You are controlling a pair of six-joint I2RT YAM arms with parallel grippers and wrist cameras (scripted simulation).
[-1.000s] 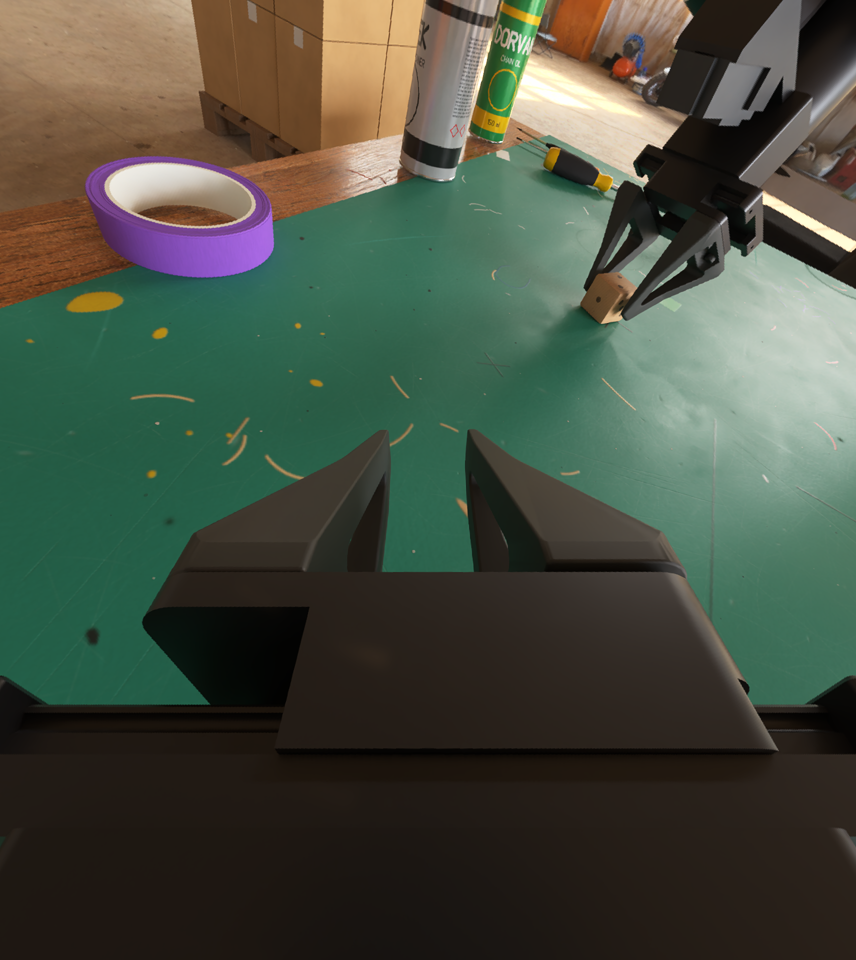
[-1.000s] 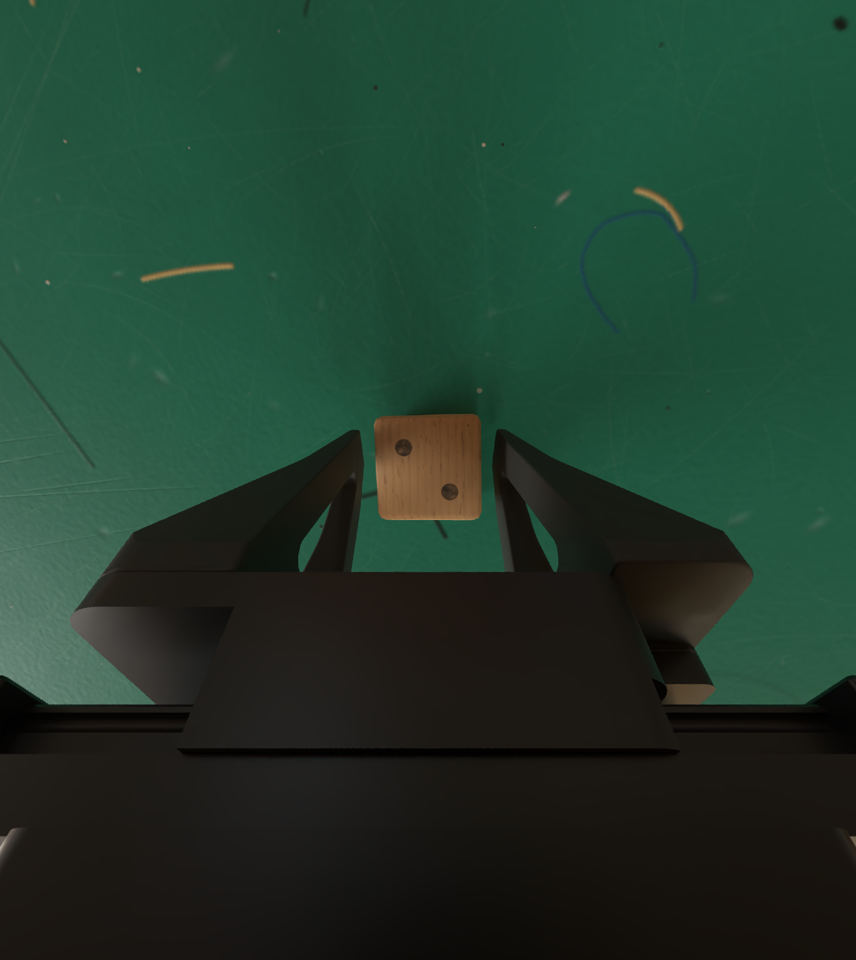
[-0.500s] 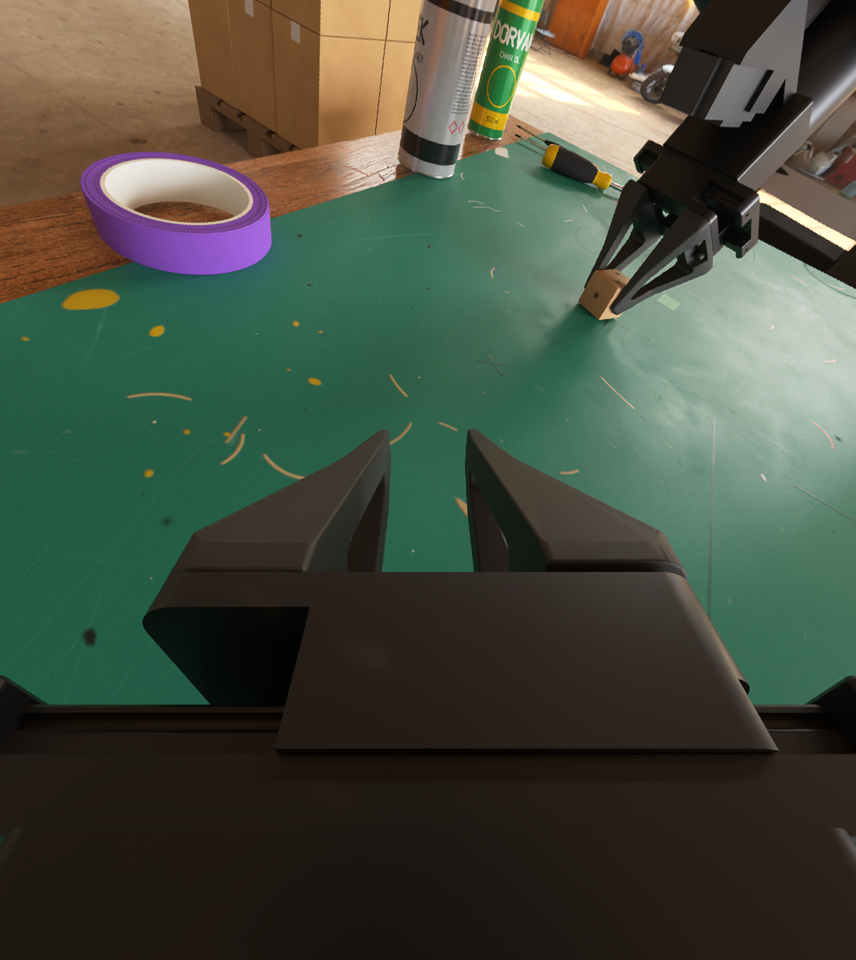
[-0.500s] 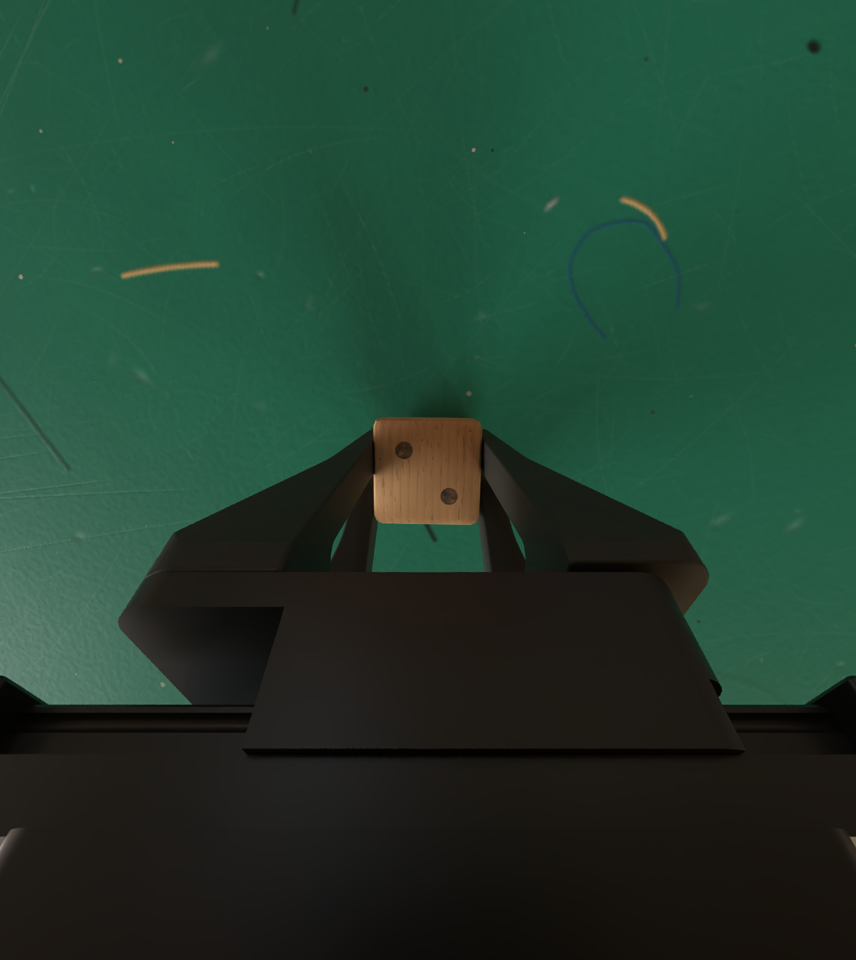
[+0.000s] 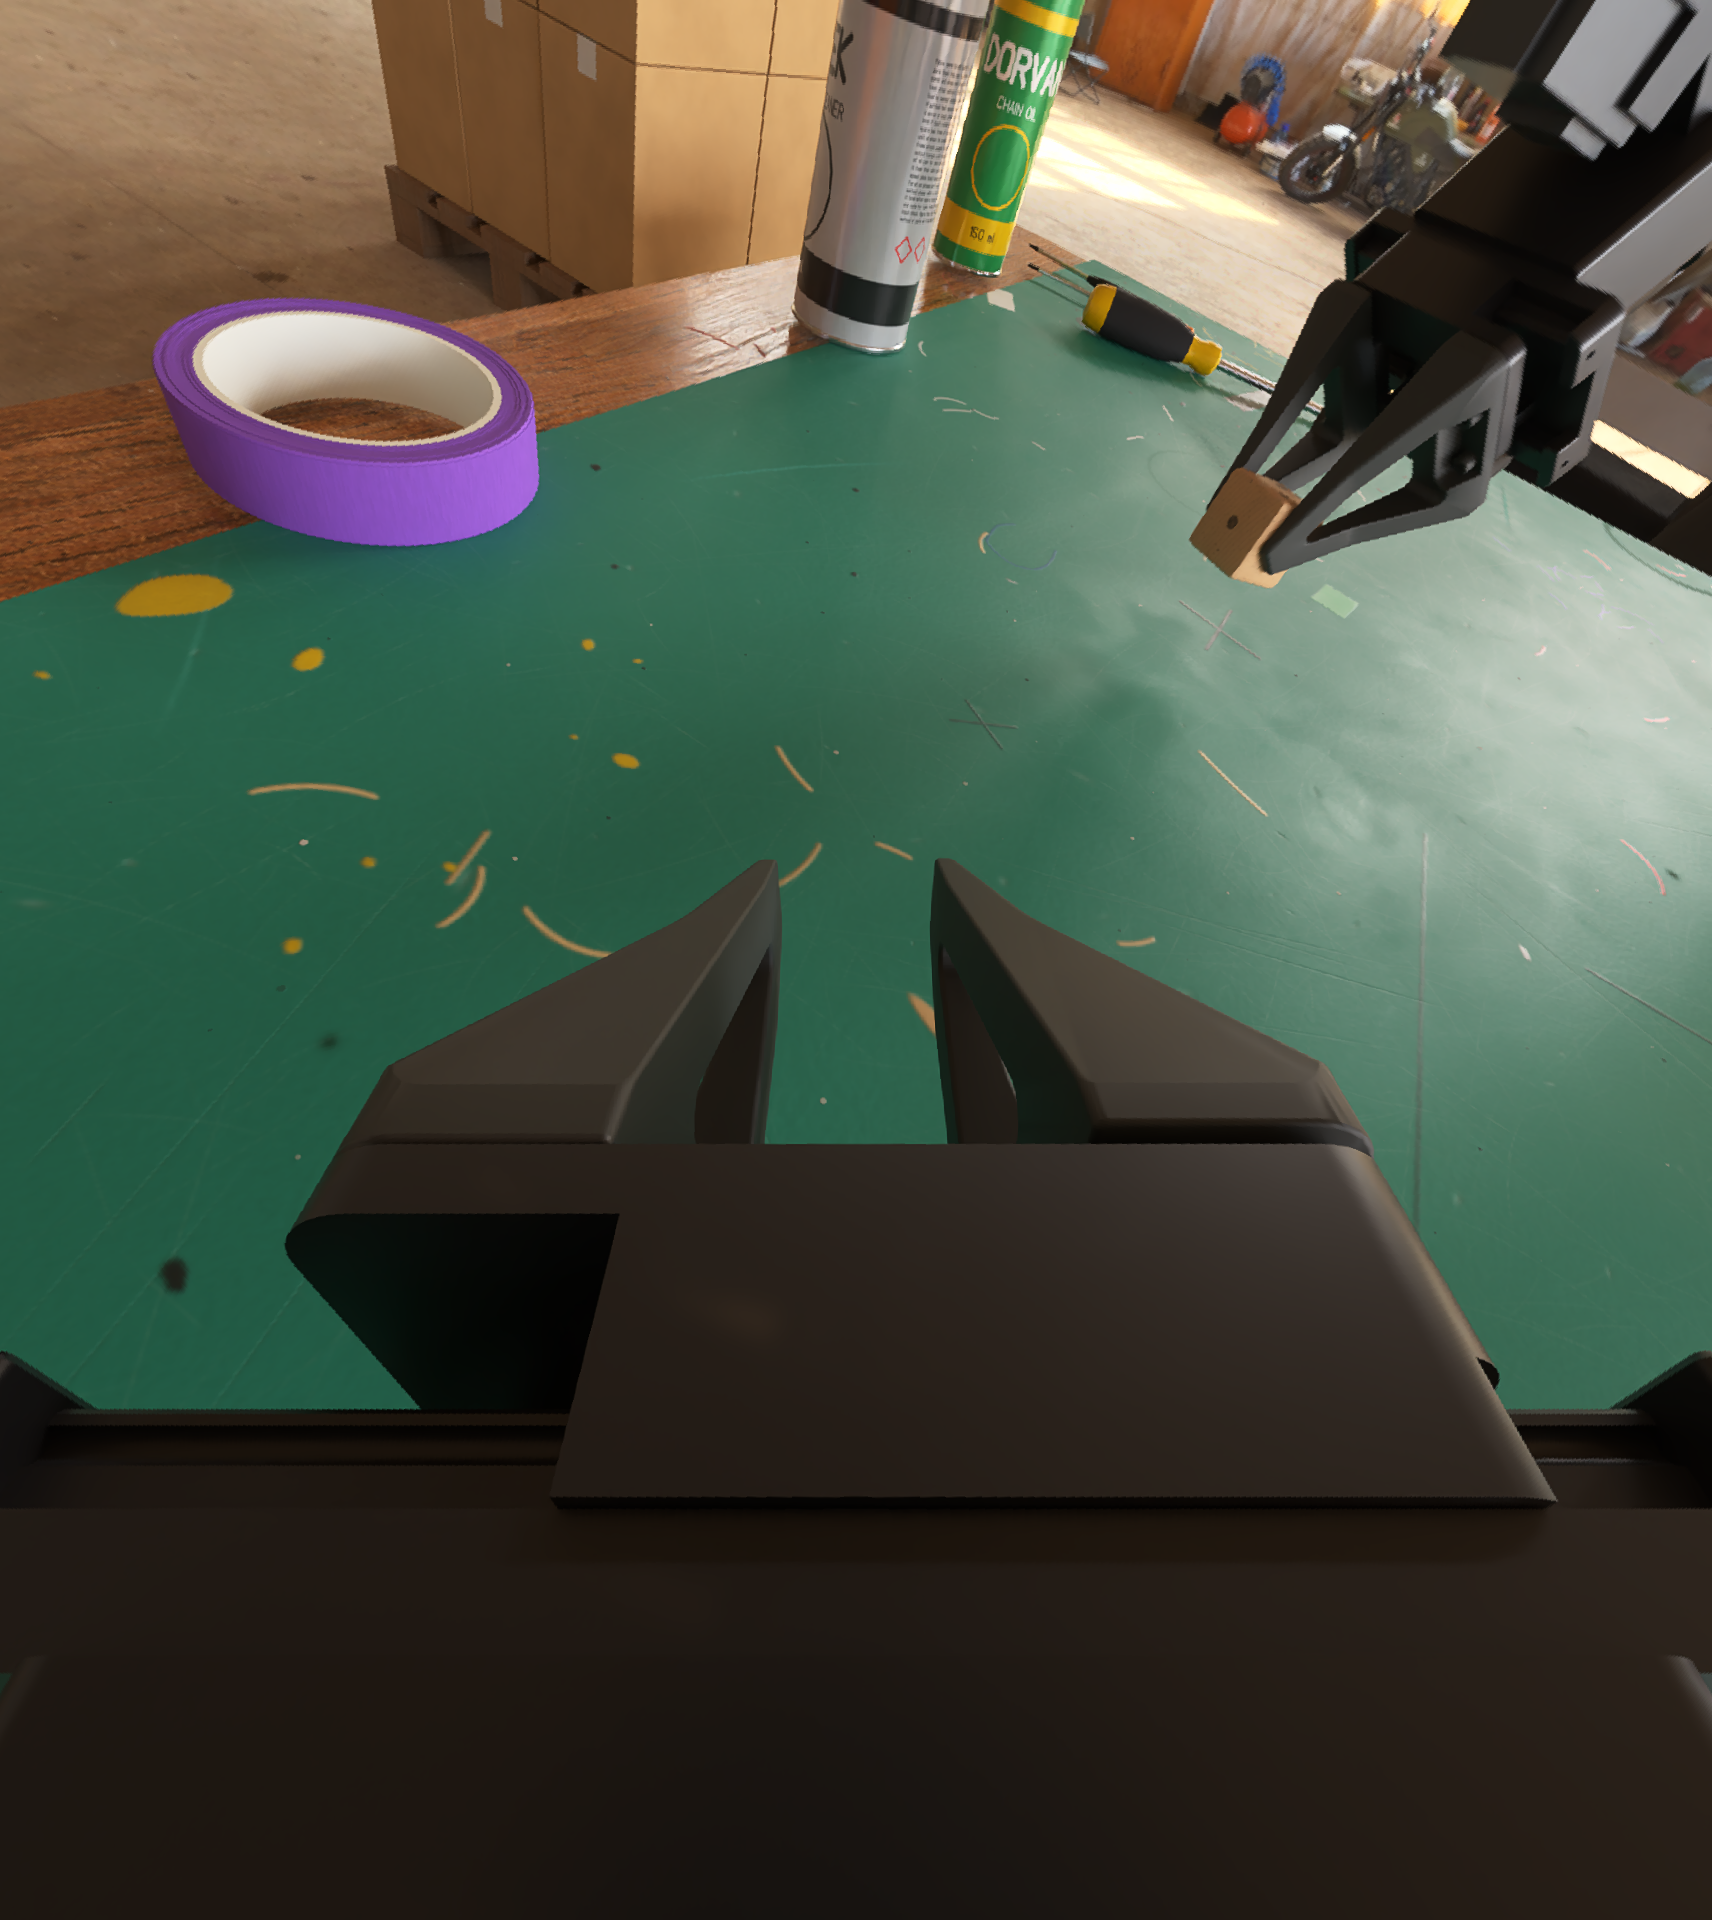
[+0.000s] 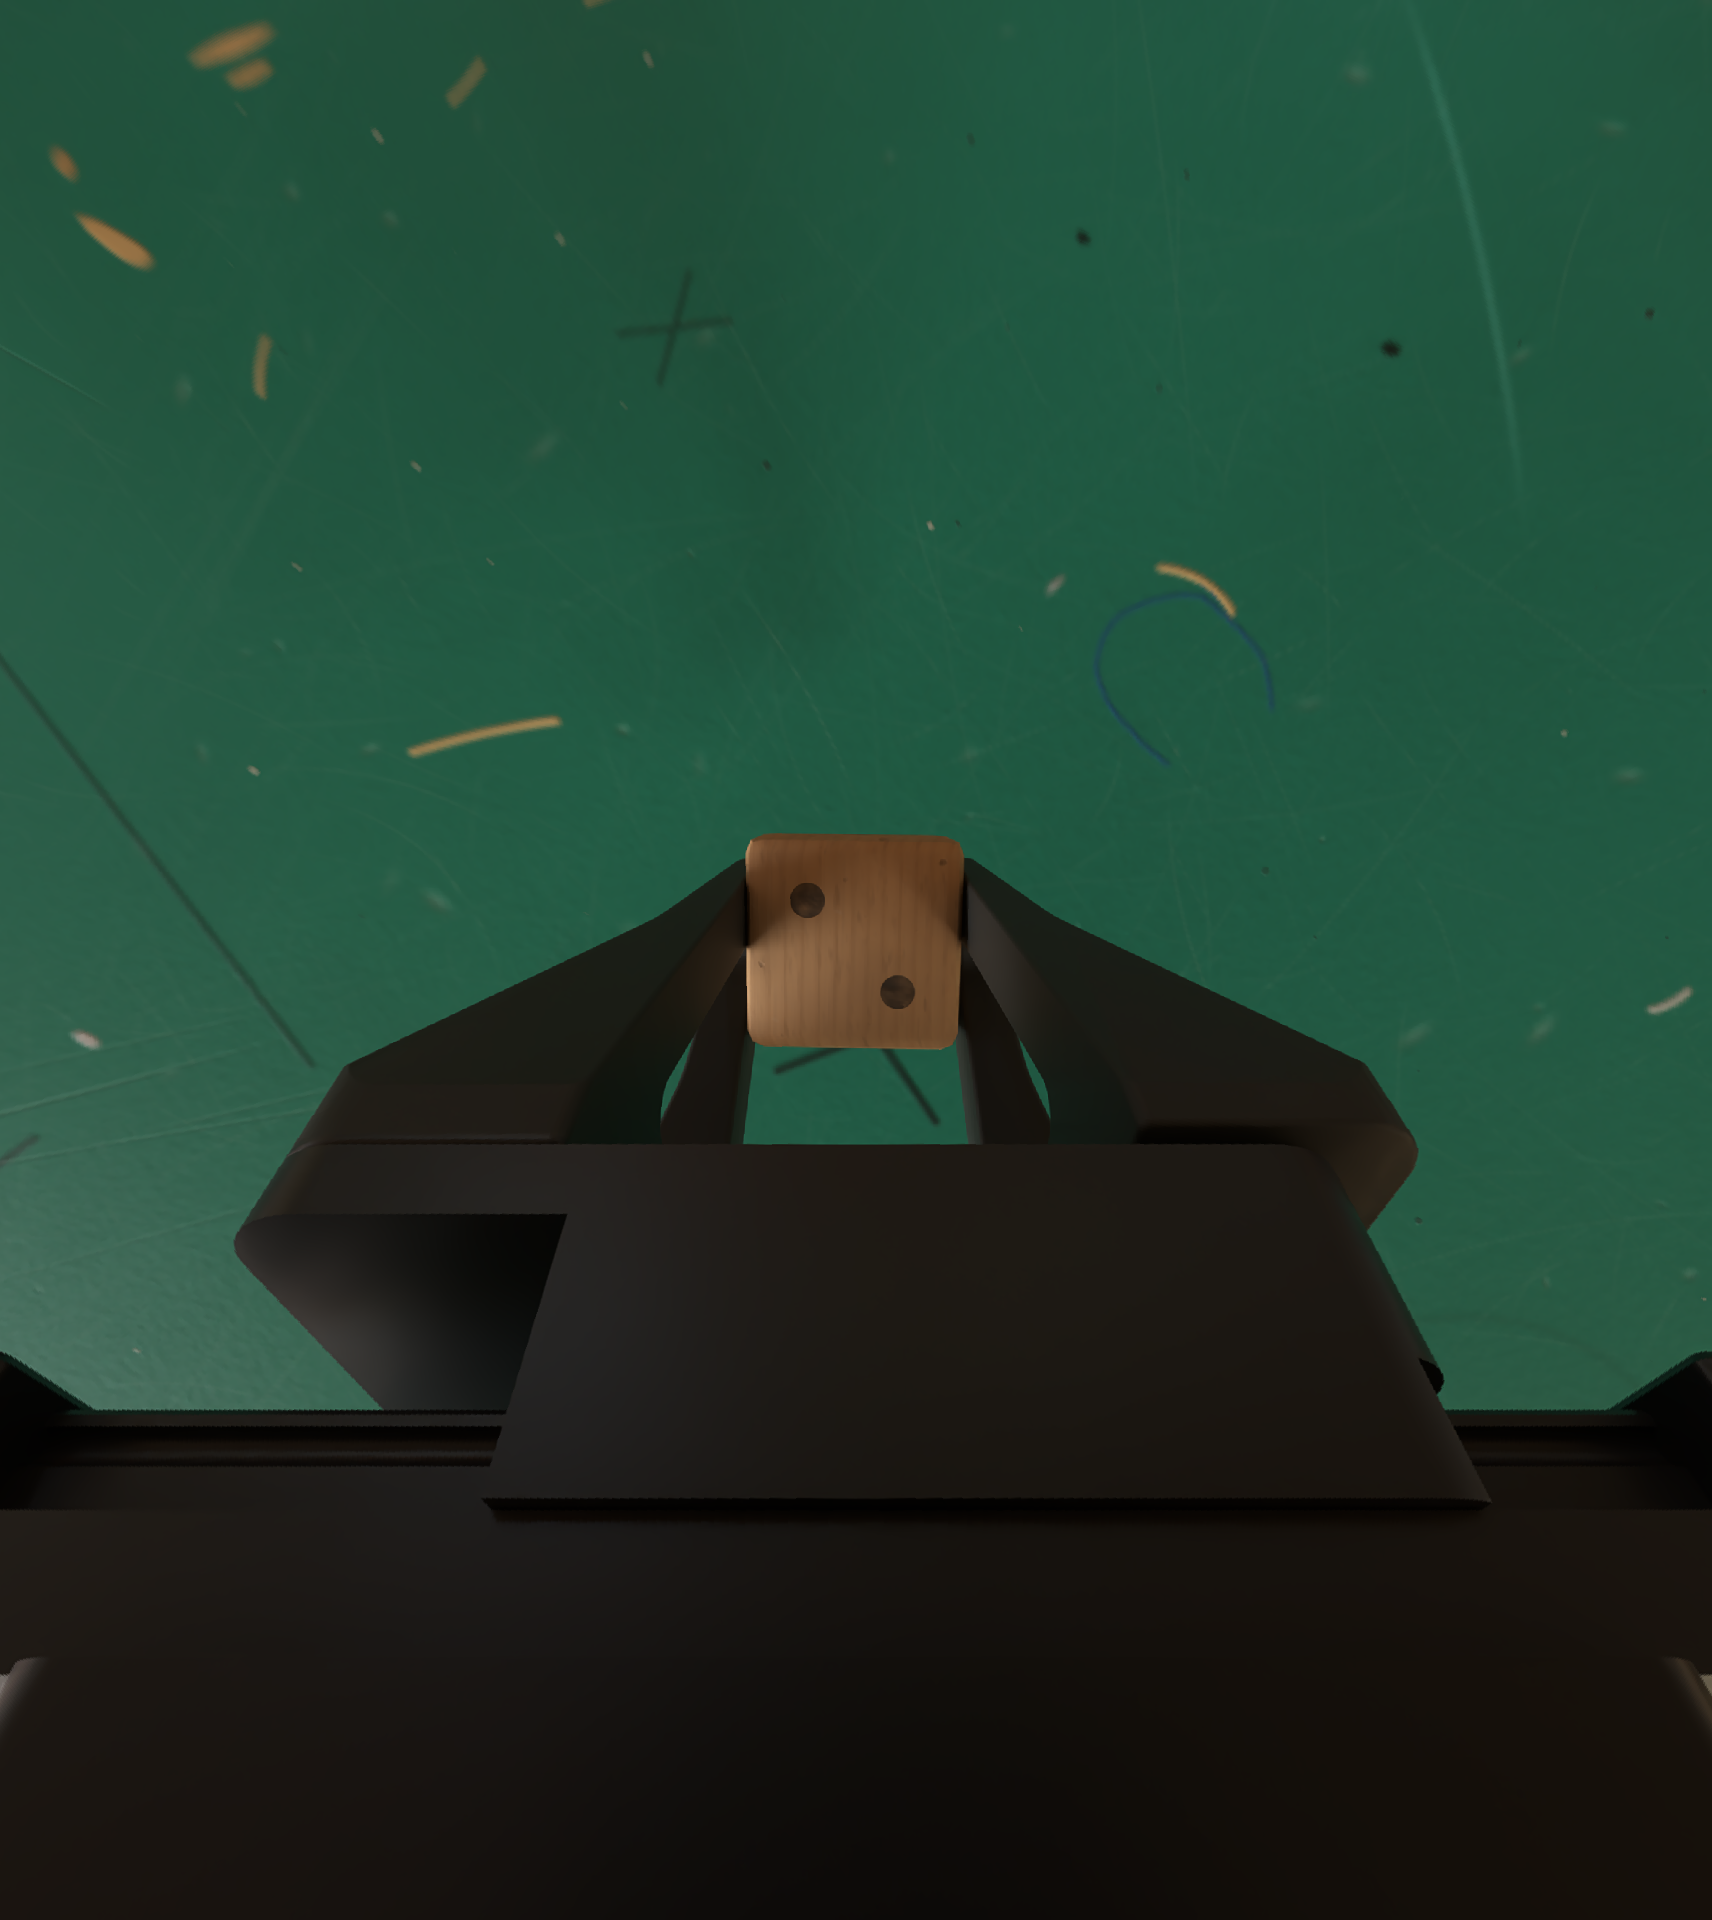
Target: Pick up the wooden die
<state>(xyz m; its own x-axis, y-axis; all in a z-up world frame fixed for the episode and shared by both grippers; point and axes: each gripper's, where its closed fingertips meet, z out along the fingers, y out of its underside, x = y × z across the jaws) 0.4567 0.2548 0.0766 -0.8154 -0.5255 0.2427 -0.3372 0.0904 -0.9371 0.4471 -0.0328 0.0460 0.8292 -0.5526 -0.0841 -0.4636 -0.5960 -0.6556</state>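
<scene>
The wooden die (image 6: 853,940) is a small light-brown cube with dark pips. My right gripper (image 6: 854,914) is shut on it, one finger on each side, with the two-pip face toward the camera. In the left wrist view the die (image 5: 1236,528) hangs between the right gripper's fingertips (image 5: 1257,540), lifted above the green mat (image 5: 831,644). My left gripper (image 5: 857,878) hovers low over the mat nearer the front, its jaws a small gap apart and empty.
A purple tape roll (image 5: 345,418) lies at the far left on the wooden table edge (image 5: 21,488). A silver can (image 5: 883,177) and a green can (image 5: 1003,135) stand at the back. A black-and-yellow screwdriver (image 5: 1148,330) lies near them. Cardboard boxes (image 5: 623,125) stand beyond the table.
My right gripper closed on the die and has lifted it off the mat. The left gripper has stayed where it was.
</scene>
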